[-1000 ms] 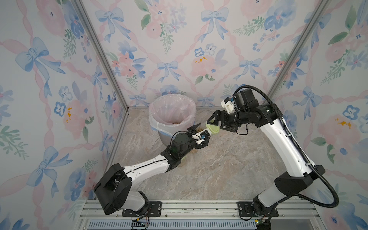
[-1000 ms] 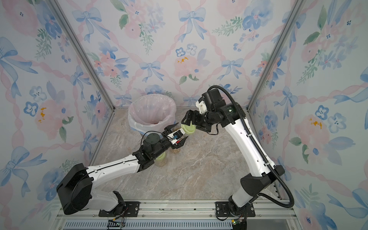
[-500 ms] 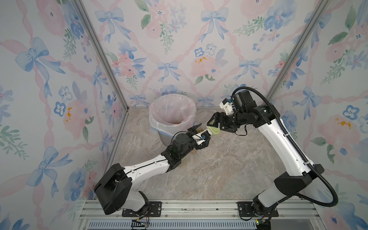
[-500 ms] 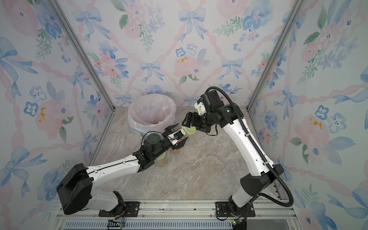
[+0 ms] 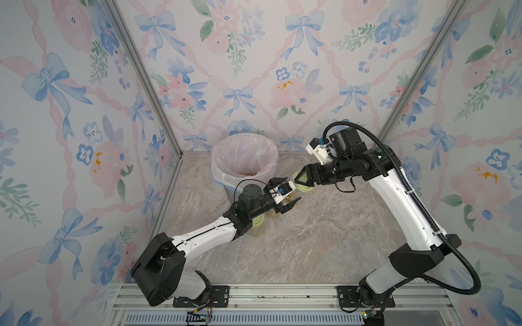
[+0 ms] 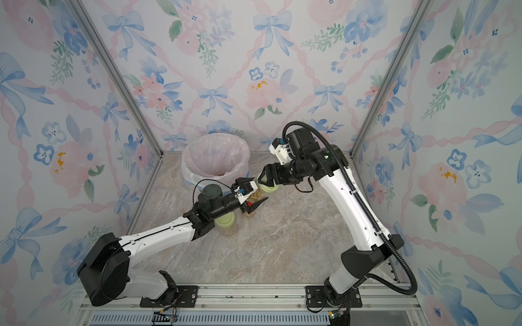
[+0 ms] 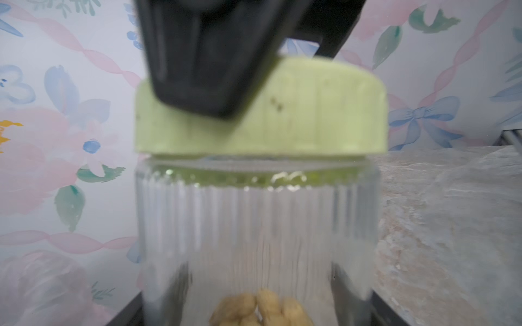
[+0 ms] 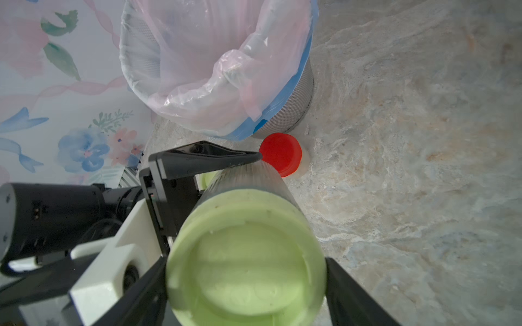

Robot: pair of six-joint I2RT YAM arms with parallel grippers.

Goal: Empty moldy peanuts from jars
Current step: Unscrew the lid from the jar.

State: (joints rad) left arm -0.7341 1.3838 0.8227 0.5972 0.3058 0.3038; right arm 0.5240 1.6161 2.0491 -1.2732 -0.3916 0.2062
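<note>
Marble-patterned bench [image 5: 324, 240]: open room near and right. Grey mesh bin with pink bag liner [image 5: 221, 176]: far centre, its mouth just far-left of the work. Clear ribbed jar [image 7: 254, 220]: aloft beside the bin, long axis about upright, body clenched in the left pincer [image 5: 291, 189], lid end up. Green-lidded jar [image 6: 226, 223] and red-lidded jar [image 8: 281, 153]: standing below. Pale green screw lid [image 8: 245, 268]: gripped by the right pincer [image 5: 300, 179], probably for unscrewing. Tan peanuts [image 7: 262, 307]: inside the held jar.

Grey mesh bin [image 5: 229, 188], lined with a pink bag [image 5: 243, 153], as we see it standing upright on the marbled desk [image 5: 310, 240]. Behind the bin, floral wallpaper [image 5: 254, 70]; well before the bin, a metal rail [image 5: 282, 293].
</note>
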